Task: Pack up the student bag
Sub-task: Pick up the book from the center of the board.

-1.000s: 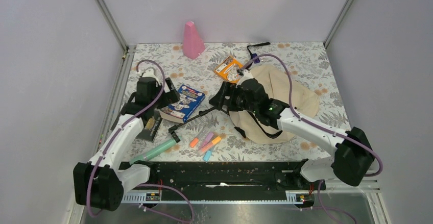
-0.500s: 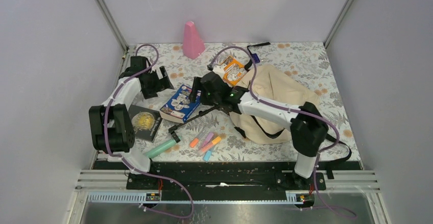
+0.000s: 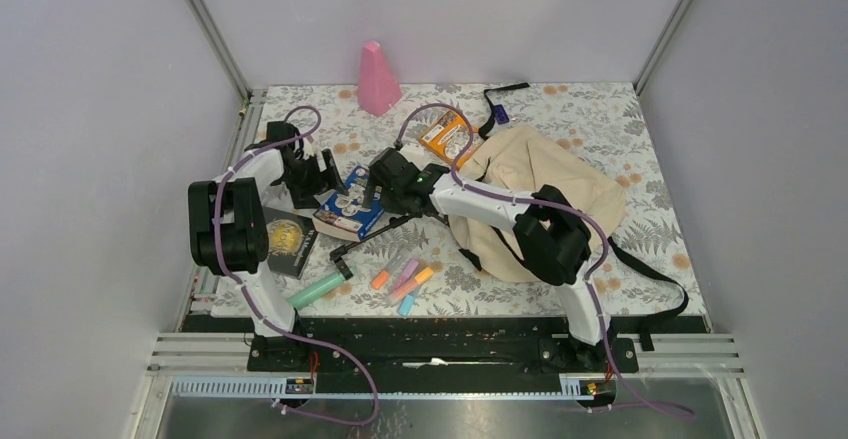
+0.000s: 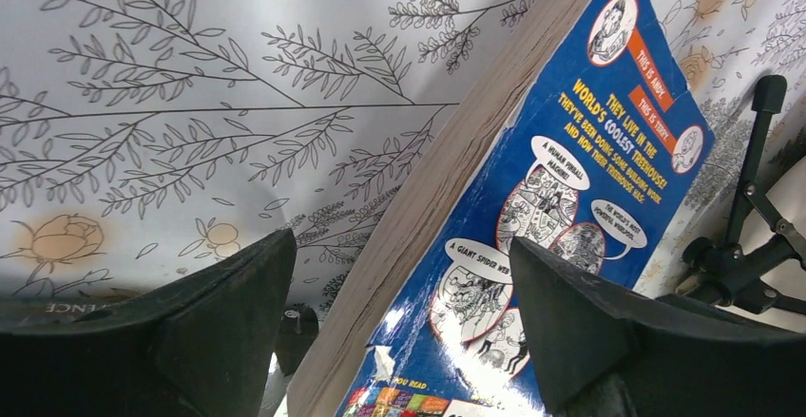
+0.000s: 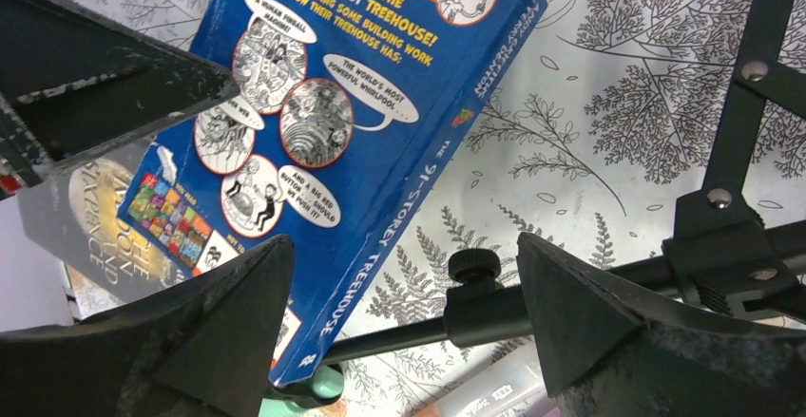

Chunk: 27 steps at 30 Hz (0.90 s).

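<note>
- In the top view, the bag (image 3: pixel 545 194) lies slumped on the bench (image 3: pixel 620 119) at centre right, its black straps trailing toward the lower right. The left wrist view shows just a piece of it at the right edge.
- Also in the top view, the left tool (image 3: pixel 318 174) and right tool (image 3: pixel 375 187) sit on either side of a blue book (image 3: pixel 352 204) left of centre. The left tool is at its upper left and the right tool at its upper right.
- The left wrist view shows the left tool (image 4: pixel 401 246) with its jaws spread wide. The blue book (image 4: pixel 532 199) runs up between them, page edge toward the left jaw, and no contact is visible.
- The right wrist view shows the right tool (image 5: pixel 401 246) spread wide too and gripping nothing. It hangs over the spine of the blue book (image 5: pixel 352 104) and a black rod (image 5: pixel 570 293).
- Only the right wrist view shows the blue book overlapping a dark book (image 5: pixel 86 217) at lower left.
- Only the top view shows an orange book (image 3: pixel 447 134) just above the bag's left edge, a pink cone (image 3: pixel 378 79) at the top, and highlighters (image 3: pixel 405 281) below the blue book.
</note>
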Available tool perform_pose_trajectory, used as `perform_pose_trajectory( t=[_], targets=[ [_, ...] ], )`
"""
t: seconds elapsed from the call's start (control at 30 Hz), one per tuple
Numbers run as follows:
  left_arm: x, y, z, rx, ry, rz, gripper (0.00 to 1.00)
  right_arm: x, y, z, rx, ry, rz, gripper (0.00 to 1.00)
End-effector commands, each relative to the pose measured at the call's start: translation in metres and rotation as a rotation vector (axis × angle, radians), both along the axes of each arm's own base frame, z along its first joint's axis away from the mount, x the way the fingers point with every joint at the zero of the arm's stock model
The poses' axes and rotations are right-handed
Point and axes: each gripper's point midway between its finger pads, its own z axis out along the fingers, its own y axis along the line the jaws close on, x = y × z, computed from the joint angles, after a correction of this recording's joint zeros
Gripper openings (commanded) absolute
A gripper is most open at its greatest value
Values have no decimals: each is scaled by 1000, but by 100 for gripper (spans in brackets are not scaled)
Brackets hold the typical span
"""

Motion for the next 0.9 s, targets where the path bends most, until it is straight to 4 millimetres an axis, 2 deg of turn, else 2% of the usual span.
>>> perform_pose_trajectory(
  t=[0.0, 0.27, 0.53, 0.63, 0.87],
  targets=[
    [12, -9, 10, -50, -42, -17, 83, 4, 9, 6, 33, 15, -53, 94],
    [8, -16, 1, -46, -10, -34, 70, 3, 22, -19, 58, 76, -69, 94],
    [-1, -26, -4, -61, 16, -55, 56, 8, 48, -20, 158, 112, -81, 92],
    [-3, -28, -5, -72, 24, -56, 53, 14, 54, -11, 230, 83, -111, 91],
    [-4, -40, -3, -146, 29, -65, 50, 27, 69, 26, 339, -10, -123, 90]
  ],
)
